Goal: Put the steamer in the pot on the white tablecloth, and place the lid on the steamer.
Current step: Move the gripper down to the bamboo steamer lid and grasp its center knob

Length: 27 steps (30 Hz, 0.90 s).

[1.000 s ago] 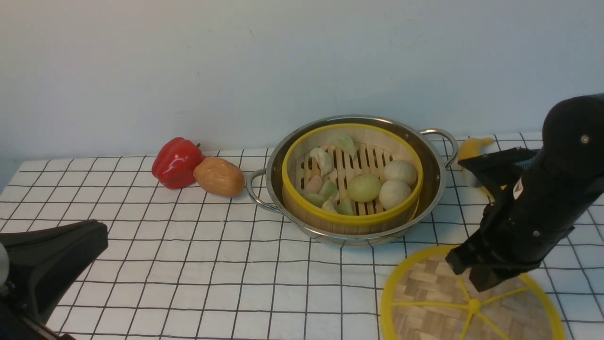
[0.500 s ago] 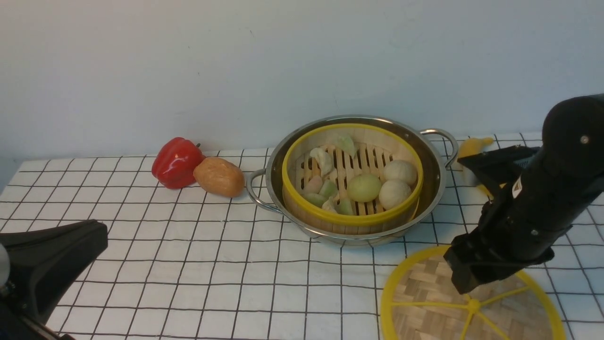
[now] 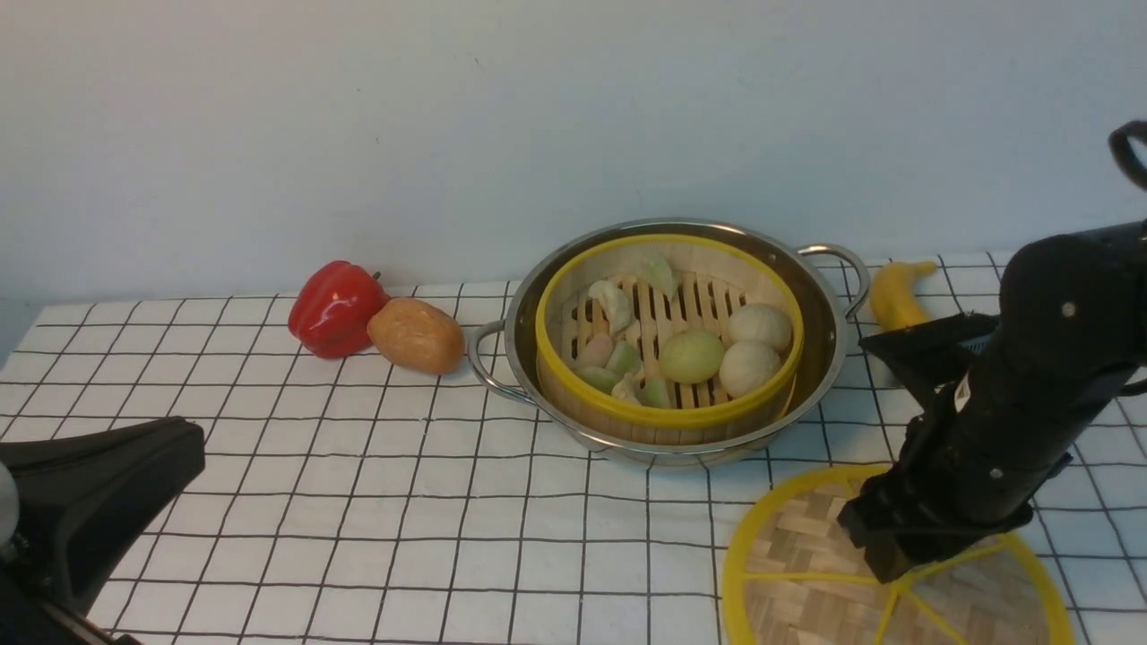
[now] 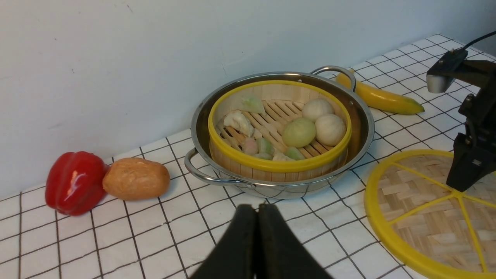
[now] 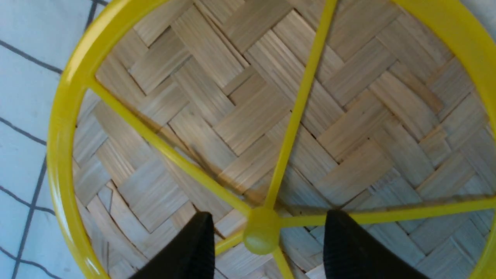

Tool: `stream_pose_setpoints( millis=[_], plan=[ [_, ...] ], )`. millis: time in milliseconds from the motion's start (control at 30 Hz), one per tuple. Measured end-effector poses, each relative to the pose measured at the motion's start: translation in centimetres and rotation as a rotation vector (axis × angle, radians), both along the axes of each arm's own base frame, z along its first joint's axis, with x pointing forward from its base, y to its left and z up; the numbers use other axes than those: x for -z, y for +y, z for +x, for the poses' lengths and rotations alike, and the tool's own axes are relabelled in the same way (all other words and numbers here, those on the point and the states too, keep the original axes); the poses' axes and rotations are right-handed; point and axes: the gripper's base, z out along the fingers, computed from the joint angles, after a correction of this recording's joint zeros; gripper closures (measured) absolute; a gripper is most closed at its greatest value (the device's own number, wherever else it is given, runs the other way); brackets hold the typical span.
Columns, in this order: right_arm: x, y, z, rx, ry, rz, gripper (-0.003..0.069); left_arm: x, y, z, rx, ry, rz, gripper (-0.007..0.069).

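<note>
The steamer [image 3: 668, 414], holding pale buns and greenish dumplings, sits inside the steel pot [image 3: 820, 354] on the white tablecloth [image 3: 358, 502]. The lid [image 3: 802, 560] lies flat on the cloth in front of the pot, to the right. My right gripper [image 5: 270, 215] is open and points down just above the lid's centre. One black finger [image 5: 193, 248] stands on each side of the yellow knob [image 5: 261, 234], clear of it. In the front view that gripper [image 3: 901, 555] hides the knob. My left gripper [image 4: 257, 211] is shut and empty, high at the near left, away from the pot [image 4: 364, 128].
A red pepper [image 3: 336, 307] and a brown potato [image 3: 417, 334] lie left of the pot, near the wall. A banana [image 3: 896, 291] lies to the right of the pot's right handle. The lid reaches almost to the table's front edge.
My right gripper has come down and slightly nearer over the lid's centre, and its jaws have spread apart. The banana is still partly covered. Left arm, pot and steamer have not moved.
</note>
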Motion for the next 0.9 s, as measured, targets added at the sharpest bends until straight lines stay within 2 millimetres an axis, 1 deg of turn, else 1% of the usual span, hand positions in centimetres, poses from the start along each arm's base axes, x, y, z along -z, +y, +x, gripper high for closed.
stream_pose_setpoints(
  millis=[100,300,367,433,467,500,533,567,633,733,833,900],
  plan=[
    [0.8,0.1,0.2,-0.008,0.020,-0.009,0.0277,0.0,0.0,0.0,0.000,0.000,0.000,0.0646],
    [1.3,0.2,0.1,-0.004,0.049,-0.007,0.0278,0.0,0.0,0.0,0.000,0.001,0.000,0.0646],
    [1.5,0.1,0.0,-0.004,0.058,-0.011,0.0288,0.0,0.0,0.0,0.000,0.001,0.000,0.0646],
    [1.6,0.1,0.0,-0.005,0.062,-0.013,0.0326,0.0,0.0,0.0,0.000,0.001,0.000,0.0646],
    [1.6,0.1,0.0,-0.005,0.062,-0.013,0.0365,0.0,0.0,0.0,0.000,0.001,0.000,0.0646],
    [1.6,0.1,0.0,-0.005,0.062,-0.013,0.0380,0.0,0.0,0.0,0.000,0.001,0.000,0.0646],
    [1.7,0.1,-0.1,-0.005,0.063,-0.014,0.0414,0.0,0.0,0.0,0.000,0.001,0.000,0.0646],
    [1.7,0.1,-0.1,-0.004,0.067,-0.011,0.0499,0.0,0.0,0.0,0.000,0.001,0.000,0.0646],
    [1.7,0.1,-0.1,-0.007,0.068,-0.011,0.0513,0.0,0.0,0.0,-0.001,-0.001,0.004,0.0646],
    [1.7,0.1,-0.2,-0.012,0.080,-0.015,0.0512,0.0,0.1,0.0,-0.002,-0.003,0.012,0.0646],
    [1.4,-0.1,-0.7,-0.030,0.136,-0.035,0.0512,0.0,0.1,0.0,-0.005,-0.007,0.024,0.0646],
    [0.5,-0.3,-1.2,-0.051,0.193,-0.063,0.0512,0.1,0.2,0.1,-0.007,-0.011,0.033,0.0646]
  ],
)
